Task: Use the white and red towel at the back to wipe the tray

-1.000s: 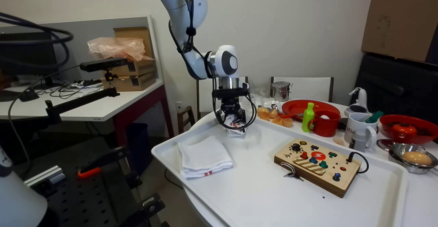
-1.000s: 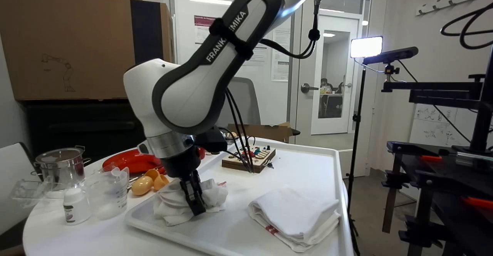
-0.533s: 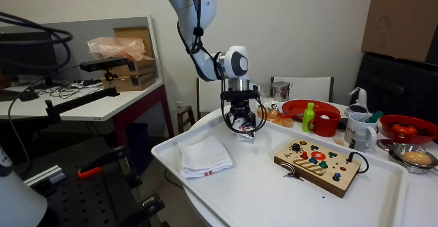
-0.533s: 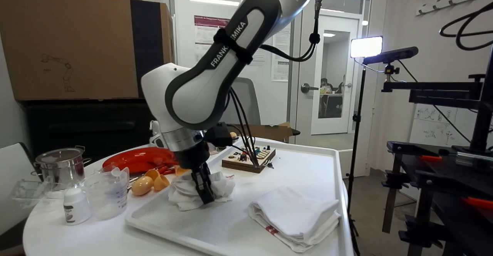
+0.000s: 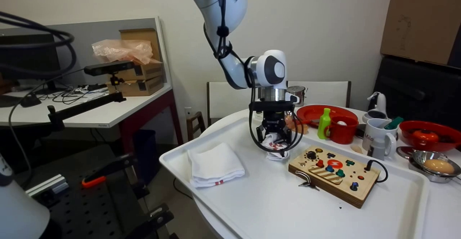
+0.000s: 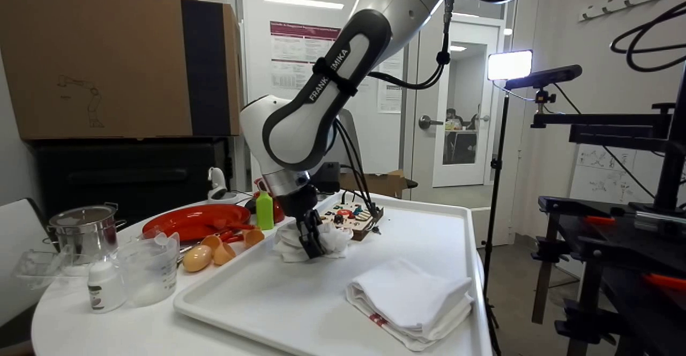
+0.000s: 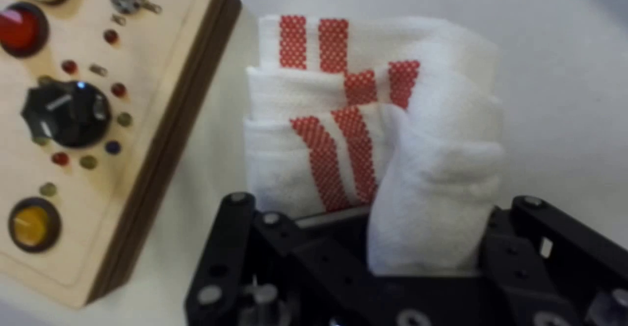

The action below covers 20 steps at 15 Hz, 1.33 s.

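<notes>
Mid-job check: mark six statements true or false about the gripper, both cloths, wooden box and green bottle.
1. The gripper holds the white and red towel. True.
2. The folded cloth and the wooden box both rest on the tray. True.
3. The folded cloth lies on the box. False: they lie apart.
4. The wrist view hides the towel's stripes. False: red stripes show.
5. The green bottle is beside the red mug. True.
6. That bottle lies on its side. False: it stands upright.
</notes>
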Each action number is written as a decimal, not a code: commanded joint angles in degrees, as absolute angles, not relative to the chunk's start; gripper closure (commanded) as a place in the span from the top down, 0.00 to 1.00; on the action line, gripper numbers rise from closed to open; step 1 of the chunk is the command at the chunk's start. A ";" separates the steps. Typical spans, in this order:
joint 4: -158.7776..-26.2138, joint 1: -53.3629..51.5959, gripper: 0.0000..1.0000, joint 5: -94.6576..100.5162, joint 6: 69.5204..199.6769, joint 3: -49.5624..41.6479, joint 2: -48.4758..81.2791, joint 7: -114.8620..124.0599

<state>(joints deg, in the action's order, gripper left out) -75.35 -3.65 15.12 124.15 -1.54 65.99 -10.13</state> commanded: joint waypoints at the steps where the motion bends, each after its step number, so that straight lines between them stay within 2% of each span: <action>1: -73.62 -2.26 0.00 13.70 123.88 -2.25 67.90 -8.27; 14: -75.50 -7.24 0.00 14.28 126.79 2.80 65.45 -10.78; 20: -71.05 -10.08 0.00 11.50 116.07 3.83 66.77 -7.54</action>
